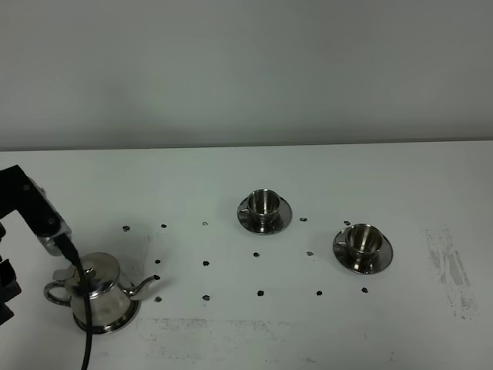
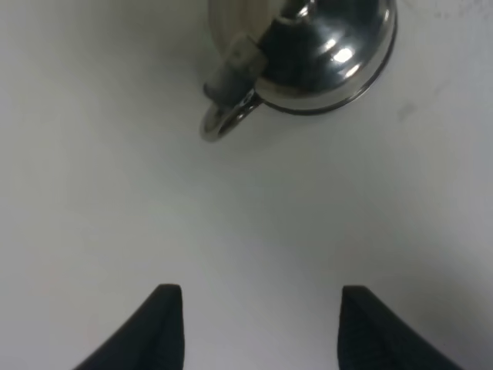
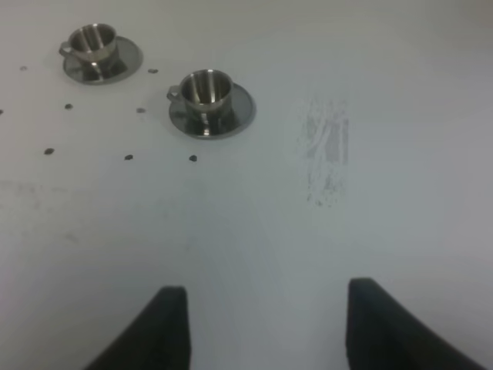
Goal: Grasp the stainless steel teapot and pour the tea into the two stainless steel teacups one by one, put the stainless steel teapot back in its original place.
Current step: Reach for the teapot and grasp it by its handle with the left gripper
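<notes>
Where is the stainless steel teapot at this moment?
In the exterior high view the stainless steel teapot stands at the front left of the table, beside the left arm, well left of the nearest teacup.

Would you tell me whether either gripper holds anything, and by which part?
Nothing: the left gripper and the right gripper are both open and empty.

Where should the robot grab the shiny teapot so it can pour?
By the loop handle, coming from the left of the teapot in the high view, the side away from the spout. The handle sticks out clear of the round body, and the left gripper faces it with its fingers apart.
</notes>
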Controlling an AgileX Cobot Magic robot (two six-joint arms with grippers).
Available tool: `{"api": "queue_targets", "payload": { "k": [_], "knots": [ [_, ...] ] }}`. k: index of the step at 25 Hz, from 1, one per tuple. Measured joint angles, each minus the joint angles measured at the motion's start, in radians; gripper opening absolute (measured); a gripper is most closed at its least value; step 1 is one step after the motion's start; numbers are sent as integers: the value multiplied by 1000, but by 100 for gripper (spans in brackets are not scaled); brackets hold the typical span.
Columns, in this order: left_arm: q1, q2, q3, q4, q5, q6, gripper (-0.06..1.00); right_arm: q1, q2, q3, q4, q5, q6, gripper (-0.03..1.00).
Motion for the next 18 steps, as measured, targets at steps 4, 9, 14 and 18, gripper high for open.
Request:
{"api": "queue_targets", "payload": {
  "k": [4,9,14,18],
  "knots": [
    [31,16,0,-39,-17,222,47,0,0,0,0,0,0,45],
    [88,102,0,-75,-21,371,47,0,0,0,0,0,0,45],
    [126,214,-68,-87,-24,481,47,0,0,0,0,0,-2,45],
    [128,307,-170,-107,-10,493,47,0,0,0,0,-1,-2,45]
  ]
}}
